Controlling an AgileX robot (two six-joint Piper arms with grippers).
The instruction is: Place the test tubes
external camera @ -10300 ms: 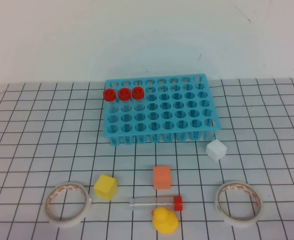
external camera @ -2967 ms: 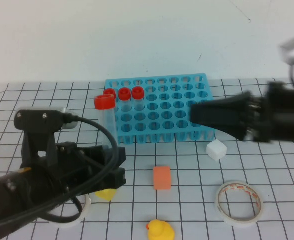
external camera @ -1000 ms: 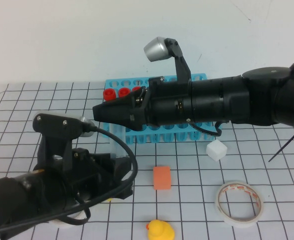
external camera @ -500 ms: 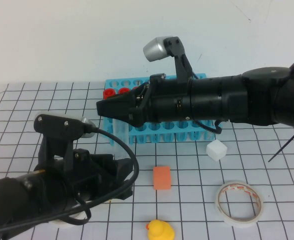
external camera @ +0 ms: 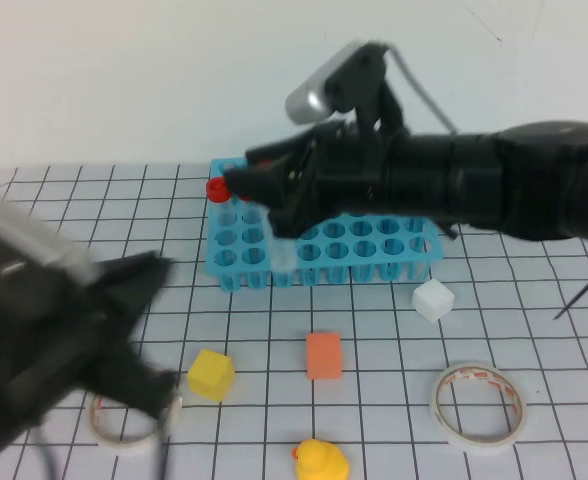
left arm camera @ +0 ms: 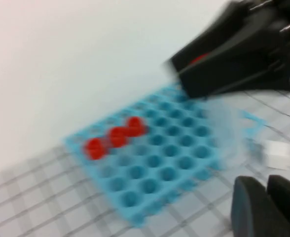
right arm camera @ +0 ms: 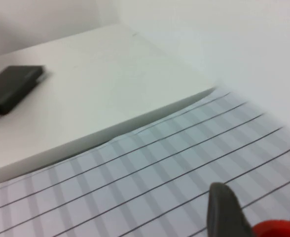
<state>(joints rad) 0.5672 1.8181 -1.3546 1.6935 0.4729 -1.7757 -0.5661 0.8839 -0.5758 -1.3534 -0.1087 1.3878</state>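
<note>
The blue rack [external camera: 374, 245] stands at mid table with red-capped tubes in its back left holes; one cap [external camera: 217, 188] shows in the high view, three [left arm camera: 118, 137] in the left wrist view. My right gripper [external camera: 259, 195] hovers over the rack's left part, shut on a test tube's red cap [right arm camera: 278, 229]. The clear tube body [external camera: 282, 252] hangs down in front of the rack's front left holes. My left gripper [left arm camera: 266, 197] is shut with nothing in it; its arm [external camera: 64, 330] is a blur at the near left.
A white cube [external camera: 432, 299], an orange cube [external camera: 324, 355], a yellow cube [external camera: 211, 373] and a yellow duck [external camera: 321, 462] lie in front of the rack. Tape rolls sit near right [external camera: 477, 405] and near left [external camera: 124, 425].
The left gripper has let go of the tube, shut, and pulled back toward the near left. The right gripper has carried the tube up and to the right, over the rack.
</note>
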